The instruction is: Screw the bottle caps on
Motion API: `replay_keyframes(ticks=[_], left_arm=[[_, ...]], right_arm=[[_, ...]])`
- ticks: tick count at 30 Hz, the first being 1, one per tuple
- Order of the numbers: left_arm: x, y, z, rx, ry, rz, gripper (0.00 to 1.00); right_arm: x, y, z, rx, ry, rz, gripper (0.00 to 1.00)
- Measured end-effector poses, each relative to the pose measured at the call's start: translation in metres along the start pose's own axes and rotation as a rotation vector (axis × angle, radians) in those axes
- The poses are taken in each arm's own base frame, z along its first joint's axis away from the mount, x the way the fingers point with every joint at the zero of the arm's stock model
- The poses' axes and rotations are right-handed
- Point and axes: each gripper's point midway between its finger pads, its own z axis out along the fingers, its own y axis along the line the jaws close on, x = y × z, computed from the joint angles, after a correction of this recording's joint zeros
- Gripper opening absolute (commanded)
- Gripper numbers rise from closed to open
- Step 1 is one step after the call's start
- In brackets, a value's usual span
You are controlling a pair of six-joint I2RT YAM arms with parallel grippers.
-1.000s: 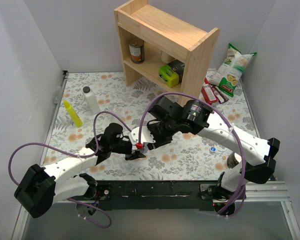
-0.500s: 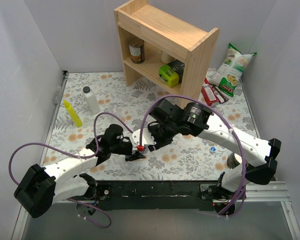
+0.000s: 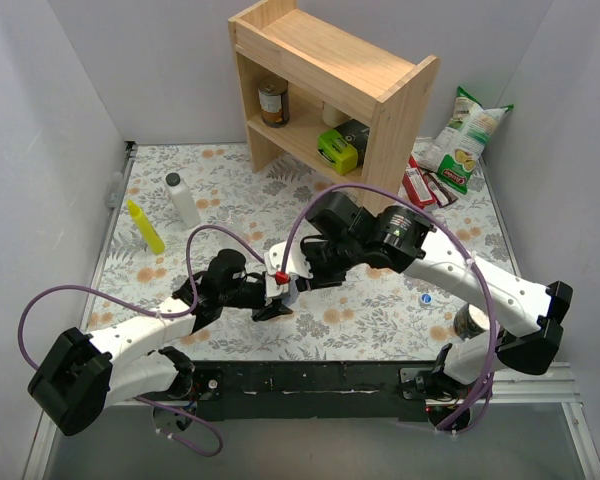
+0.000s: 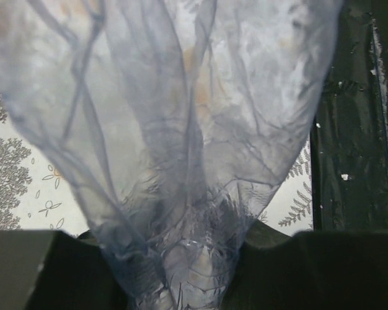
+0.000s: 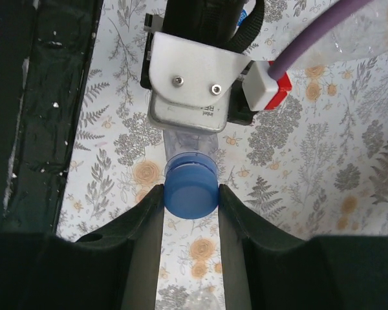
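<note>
From the overhead camera I have both arms meeting low over the front middle of the floral surface [image 3: 380,320], the left arm [image 3: 140,340] reaching in from the left and the right arm [image 3: 460,275] curling round from the right.

The left jaws are clenched on a clear bottle [image 4: 181,161]. On my left wrist feed its crumpled, faintly bluish wall fills nearly the whole picture and narrows down between the two dark fingers [image 4: 26,271] at the bottom edge.

On the right wrist feed the right jaws are grasping a blue cap [image 5: 191,192], with one finger pressed against each side of it. The cap sits right at the end of the bottle's neck, which sticks out from under a grey metal plate [image 5: 194,84] on the end of the left arm. I cannot tell whether the cap is seated on the threads or only touching the mouth.

A second blue cap [image 3: 426,298] lies on the surface to the right, well apart from the jaws.

A white bottle [image 3: 183,200] and a yellow squeeze bottle [image 3: 145,226] stand at the far left, and a wooden shelf [image 3: 330,90] at the back
</note>
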Motion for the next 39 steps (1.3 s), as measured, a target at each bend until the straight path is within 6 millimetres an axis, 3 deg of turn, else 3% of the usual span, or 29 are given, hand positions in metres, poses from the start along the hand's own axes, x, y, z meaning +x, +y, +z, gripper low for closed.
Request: replay_keyframes(ticks=[8,15,21,26,29,31,33,36,39], left_arm=[[0.003,0.022,0.000,-0.134,0.023,-0.001,0.00],[0.023,0.044,-0.005,-0.279,0.119,-0.038,0.00],[0.038,0.056,-0.009,-0.361,0.182,-0.071,0.00],[0.046,0.061,-0.011,-0.392,0.212,-0.082,0.00],[0.045,0.062,-0.011,-0.399,0.210,-0.080,0.00],[0.043,0.064,-0.011,-0.405,0.199,-0.084,0.00],[0.039,0.065,-0.010,-0.407,0.183,-0.087,0.00],[0.028,0.064,-0.005,-0.387,0.149,-0.089,0.00],[0.022,0.054,0.000,-0.322,0.128,-0.108,0.00]], right_arm=[[0.009,-0.017,0.004,-0.001,-0.061,0.294,0.31],[0.028,-0.034,0.023,0.049,0.021,0.546,0.16],[0.039,-0.047,0.037,0.062,0.054,0.755,0.11],[0.046,-0.056,0.044,0.022,0.041,0.882,0.15],[0.046,-0.060,0.043,0.014,0.035,0.911,0.28],[0.044,-0.063,0.040,0.023,0.031,0.908,0.51],[0.042,-0.066,0.035,0.040,0.030,0.900,0.91],[0.034,-0.079,0.023,0.099,0.018,0.853,0.92],[0.006,-0.096,0.000,0.138,-0.070,0.767,0.92]])
